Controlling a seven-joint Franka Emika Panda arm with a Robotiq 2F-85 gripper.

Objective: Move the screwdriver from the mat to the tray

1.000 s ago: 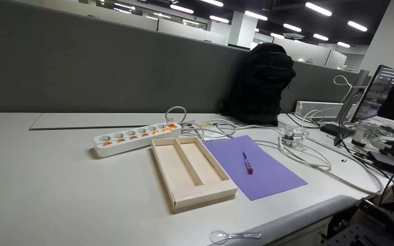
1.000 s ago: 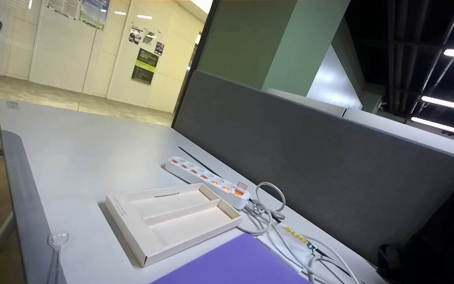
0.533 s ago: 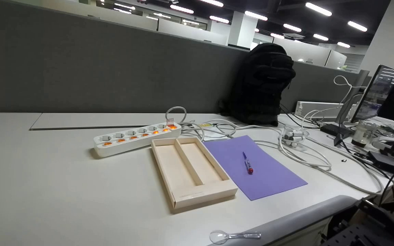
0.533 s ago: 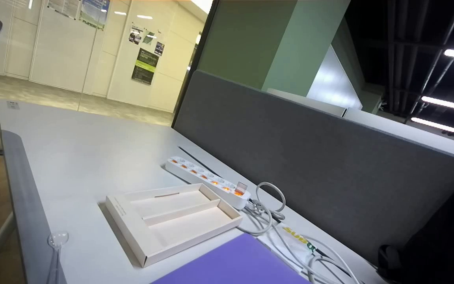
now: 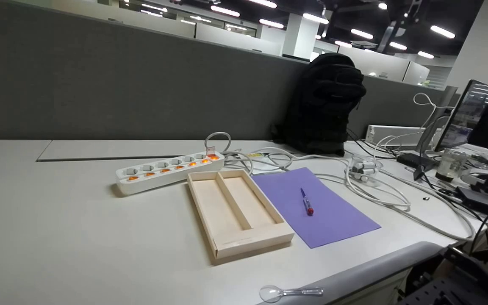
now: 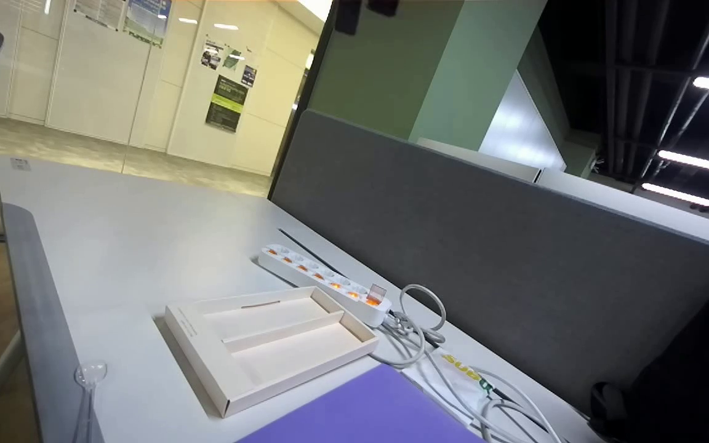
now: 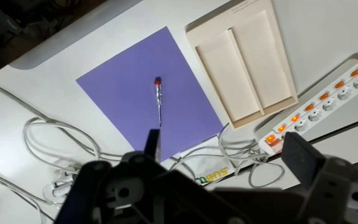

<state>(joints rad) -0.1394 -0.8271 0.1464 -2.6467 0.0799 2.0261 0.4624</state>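
Nothing is in the claw (image 7: 228, 151): its two fingers stand far apart, up above the tabletop (image 7: 331, 28). In the wrist view, some white cables (image 7: 17, 100) curl on the left. Next comes the purple mat (image 7: 135, 68), flat and thin like paper. Near the middle of it lies the screwdriver (image 7: 158, 100), not picked up yet. It has a thin stick and a fatter clear handle with a red end.

It looks small and light, so lifting it should be easy. I think it is stiff and will not bend. The handle looks smooth, so it could roll or slip if one finger bumps it first. The best spot to pinch seems to be the middle of the handle; the thin stick would be harder to catch and might let it swing. The fingers will have to go down very low, and pushing hard could slide the mat.

Just to the right sits the wooden tray (image 7: 266, 62), with a little wall making two long parts. The screwdriver looks short enough for either one, and a low, gentle drop would be kind to the handle. Last, near the tray, is the white power strip (image 7: 317, 103).
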